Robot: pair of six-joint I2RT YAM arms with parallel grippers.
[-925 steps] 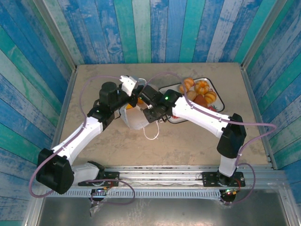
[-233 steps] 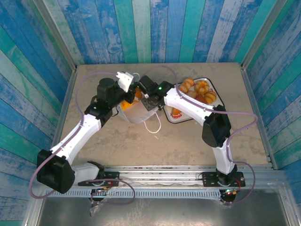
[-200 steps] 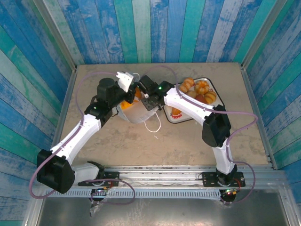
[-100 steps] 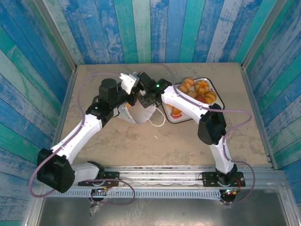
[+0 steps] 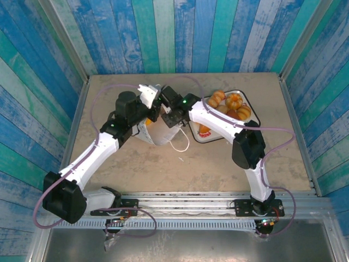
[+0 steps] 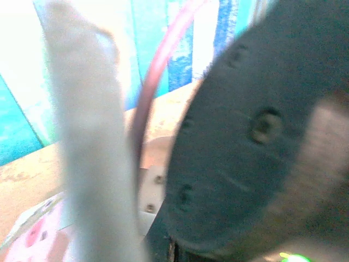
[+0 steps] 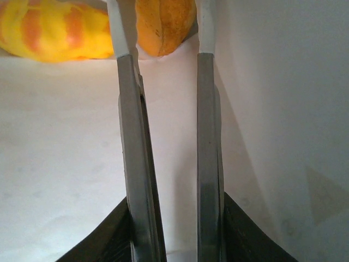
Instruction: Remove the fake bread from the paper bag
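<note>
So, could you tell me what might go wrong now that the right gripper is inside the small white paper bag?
The right gripper has a finger on either side of the glossy orange toy roll, but a firm grip is not evident, so it might slip on lifting. The white paper bag looks light; a pull could drag it along unless the shut left gripper at its rim holds firm.

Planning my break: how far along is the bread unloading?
Done: several pastries sit on the tray. In hand: left gripper pinches the rim of the paper bag; right gripper is inside, jaws straddling an orange roll, grip unclear. Left: that one and a striped one beside it.
</note>
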